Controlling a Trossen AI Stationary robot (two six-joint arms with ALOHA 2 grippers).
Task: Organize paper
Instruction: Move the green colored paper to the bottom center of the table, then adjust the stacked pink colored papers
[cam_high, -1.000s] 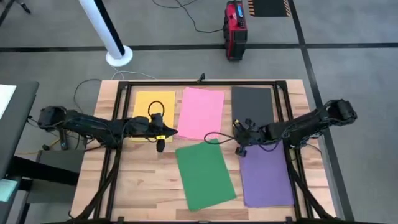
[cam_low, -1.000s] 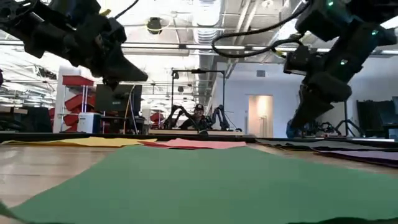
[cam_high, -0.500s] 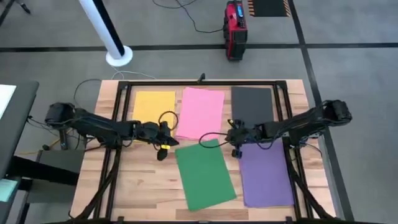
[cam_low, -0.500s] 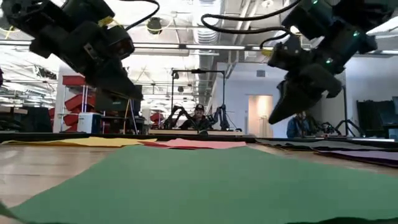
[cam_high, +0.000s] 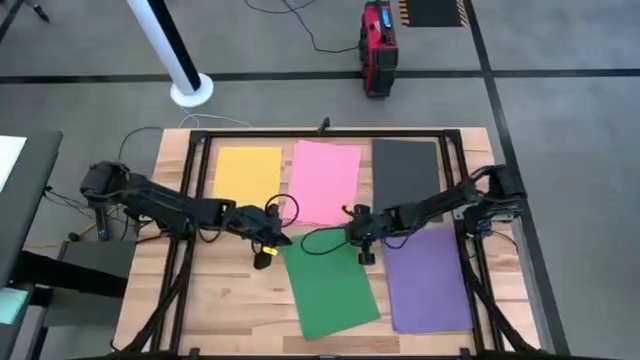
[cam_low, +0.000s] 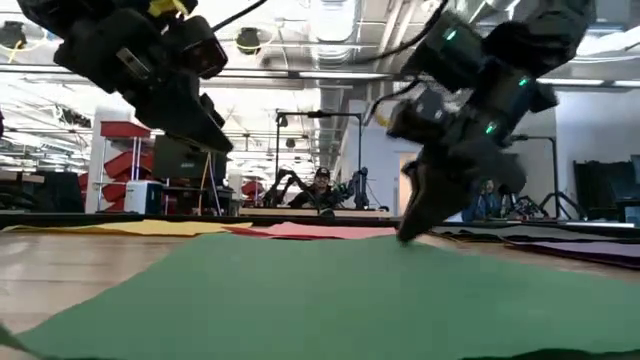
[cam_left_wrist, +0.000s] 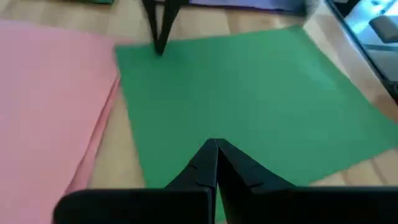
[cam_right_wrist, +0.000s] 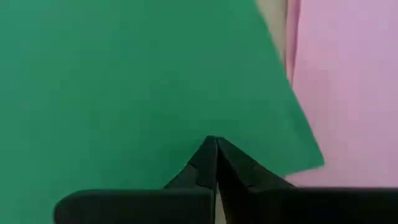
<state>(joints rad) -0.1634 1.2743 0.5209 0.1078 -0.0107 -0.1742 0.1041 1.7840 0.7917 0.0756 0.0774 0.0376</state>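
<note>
Little is judged done: the yellow (cam_high: 247, 170), pink (cam_high: 323, 180), dark grey (cam_high: 406, 172) and purple (cam_high: 429, 280) sheets are spread singly, and the skewed green sheet (cam_high: 329, 283) is flanked by left gripper (cam_high: 264, 255) and right gripper (cam_high: 365, 252), fingers pressed together, nothing pinched.

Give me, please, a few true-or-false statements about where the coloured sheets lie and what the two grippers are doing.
1. The green sheet lies askew to the table's edges. True.
2. The purple sheet lies left of the green one in the high view. False: it lies to its right.
3. Both the left gripper and the right gripper have their fingers shut. True.
4. The right gripper is over the yellow sheet. False: it is at the green sheet's far edge, near the pink sheet.
5. The black sheet covers the pink one. False: they lie side by side.
</note>
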